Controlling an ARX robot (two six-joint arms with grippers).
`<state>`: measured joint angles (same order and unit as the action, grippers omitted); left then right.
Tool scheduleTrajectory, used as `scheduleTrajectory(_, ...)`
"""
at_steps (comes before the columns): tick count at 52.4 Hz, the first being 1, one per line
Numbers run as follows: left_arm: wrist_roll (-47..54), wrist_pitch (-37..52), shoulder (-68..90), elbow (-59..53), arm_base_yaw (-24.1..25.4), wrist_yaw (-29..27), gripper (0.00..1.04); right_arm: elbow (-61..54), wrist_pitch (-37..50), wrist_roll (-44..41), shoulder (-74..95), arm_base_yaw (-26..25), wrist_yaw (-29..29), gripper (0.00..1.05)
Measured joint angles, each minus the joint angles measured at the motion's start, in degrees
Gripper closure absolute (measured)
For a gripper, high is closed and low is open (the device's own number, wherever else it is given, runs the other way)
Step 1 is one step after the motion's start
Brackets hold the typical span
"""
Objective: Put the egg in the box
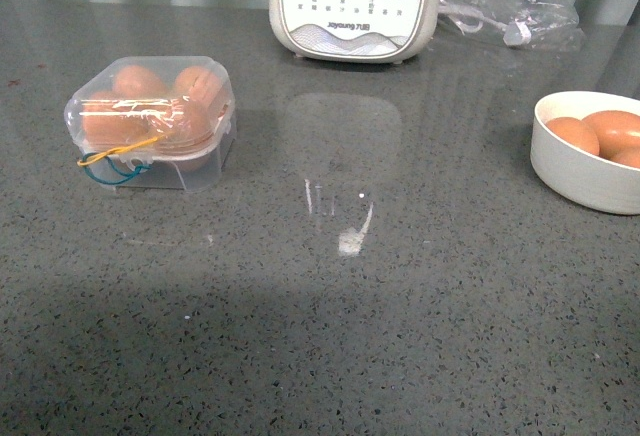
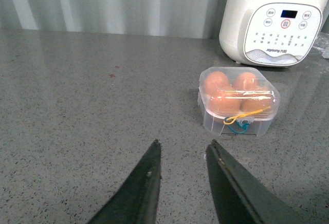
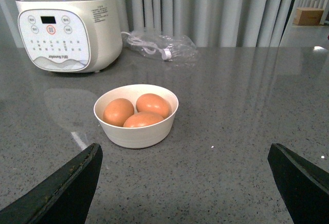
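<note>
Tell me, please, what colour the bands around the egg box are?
Yellow and blue bands on the clear box, clearest in the left wrist view.

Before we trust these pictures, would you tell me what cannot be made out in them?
- Front view: neither arm shows; the bowl is cut by the right edge.
- Box: lid glare blurs whether four eggs fill it.
- Wrist views: the left gripper and right gripper run off frame.
- Appliance: labels too small.

Kitchen-style setup: grey speckled stone countertop [image 1: 420,306], white Joyoung cooking appliance [image 1: 352,4] at far edge, bowl [image 1: 580,171] of brown eggs on right, grey curtain [image 3: 205,8] behind.
</note>
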<state>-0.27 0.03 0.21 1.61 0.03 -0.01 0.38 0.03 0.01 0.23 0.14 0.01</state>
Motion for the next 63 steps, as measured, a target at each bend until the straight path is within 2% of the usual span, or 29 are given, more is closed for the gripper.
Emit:
scheduleTrajectory(18,0.0,0.0,0.0,0.0,0.0,0.0,0.19,0.0,0.0,0.0,0.0,0.0,0.0,0.07)
scheduleTrajectory(24,0.0,0.0,0.0,0.0,0.0,0.0,0.05,0.0,0.0,0.0,0.0,0.0,0.0,0.07)
scheduleTrajectory(63,0.0,0.0,0.0,0.0,0.0,0.0,0.07,0.0,0.0,0.0,0.0,0.0,0.0,0.07)
